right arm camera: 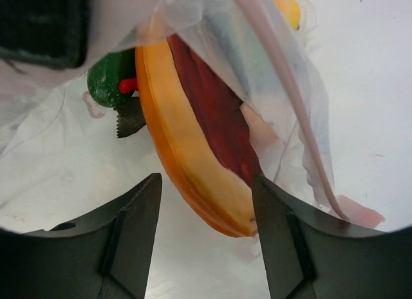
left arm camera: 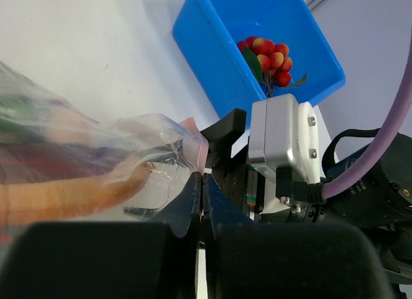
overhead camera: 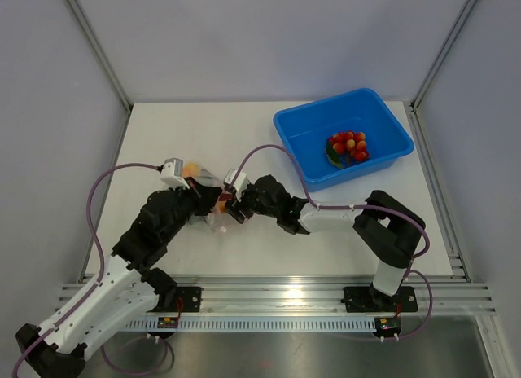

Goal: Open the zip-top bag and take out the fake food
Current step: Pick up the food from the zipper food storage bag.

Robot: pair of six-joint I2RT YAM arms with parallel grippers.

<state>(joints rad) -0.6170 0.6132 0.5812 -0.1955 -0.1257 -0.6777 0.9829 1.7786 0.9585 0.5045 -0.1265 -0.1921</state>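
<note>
The right gripper (right arm camera: 206,183) is released. Its jaws stand apart on either side of the lower tip of an orange wedge (right arm camera: 193,138) inside the bag (right arm camera: 283,67), and nothing is clamped between them. The left gripper (left arm camera: 201,183) is clenched and looks to be pinching the bag's film just below the pink zip strip (left arm camera: 193,135). The bag sits between the two grippers at mid-left of the table (overhead camera: 163,134), well apart from the bin (overhead camera: 370,117). The food is inside the bag: the wedge, a green piece (right arm camera: 109,83) beside it and a yellow piece (right arm camera: 286,8) above.

The step in hand looks to be getting a second hold at the bag's mouth. To do it well, the left gripper should hold its lip firm. The right should close on the film of the other lip alone, near the strip, not on the wedge through the plastic. Then the two should pull apart across the zip, gently, since thin film may slip or tear.
</note>
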